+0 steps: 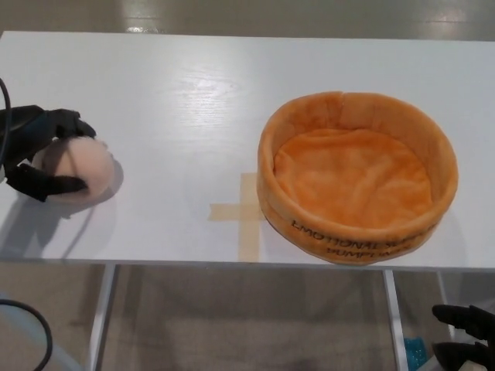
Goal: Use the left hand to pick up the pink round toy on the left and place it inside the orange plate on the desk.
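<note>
lab test bench | white desk (193,93) (tape cross (244,210) marker) | bare floor (232,325)

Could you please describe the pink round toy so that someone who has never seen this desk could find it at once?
Start at the white desk and look to its left edge, far from the orange plate on the right. There the robot's black left hand wraps its fingers around the pink round toy. It is the only pale pink ball-shaped thing on the desk.
</note>
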